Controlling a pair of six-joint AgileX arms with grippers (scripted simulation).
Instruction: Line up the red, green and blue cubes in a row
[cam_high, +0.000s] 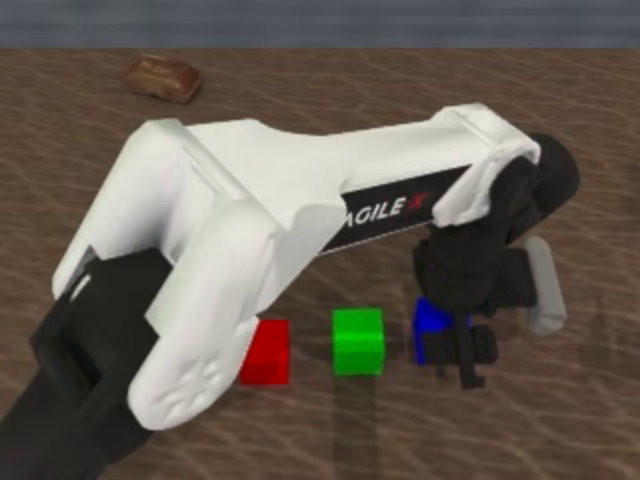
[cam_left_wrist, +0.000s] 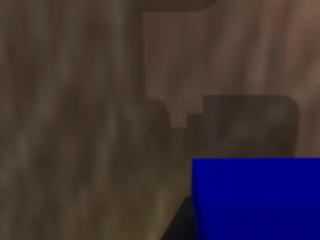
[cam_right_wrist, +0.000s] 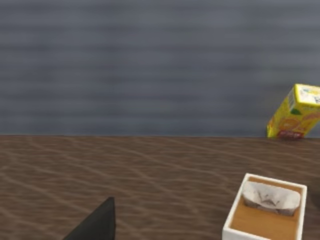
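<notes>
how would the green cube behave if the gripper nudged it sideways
The green cube would probably slide rather than roll: it sits flat with square faces. It looks rigid, so likely no squashing. Pushed left, it may bump the red cube.

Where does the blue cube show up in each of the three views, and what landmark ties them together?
Top view: the blue cube is the right end of the row, partly under the left gripper, with the green cube and red cube to its left.
Left wrist view: the blue cube fills the near corner.
Right wrist view: not in it.
Shared landmark: the brown wood-grain table appears in all three.
</notes>
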